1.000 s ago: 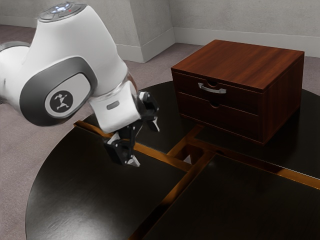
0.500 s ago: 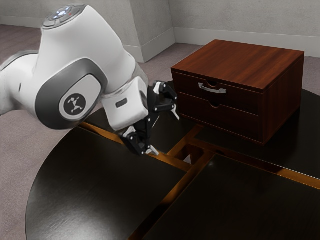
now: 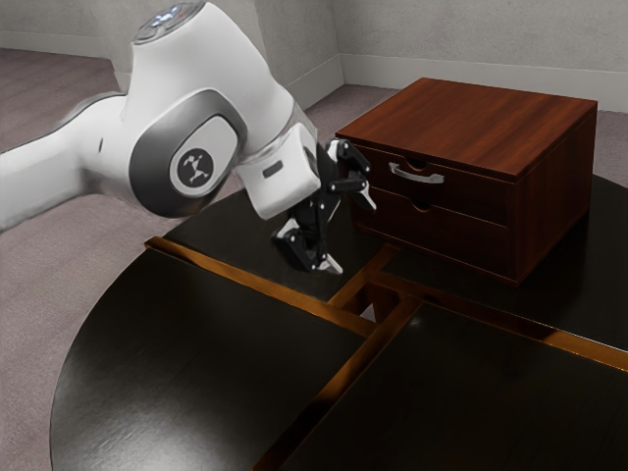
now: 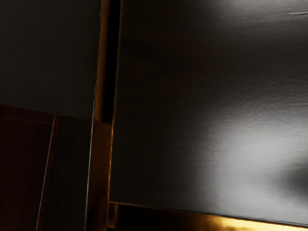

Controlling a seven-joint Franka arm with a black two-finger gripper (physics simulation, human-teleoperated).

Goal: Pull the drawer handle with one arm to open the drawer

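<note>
Near the table's far edge stands the cabinet, its top drawer shut. The gripper hangs spread and empty beside the cabinet's front, short of the handle.

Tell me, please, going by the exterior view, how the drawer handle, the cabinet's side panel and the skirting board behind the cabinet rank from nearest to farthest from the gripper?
From the open gripper:
1. The drawer handle, on the top drawer, just to the exterior view's right.
2. The side panel, at the far end of the cabinet.
3. The skirting board, along the wall behind.
</note>
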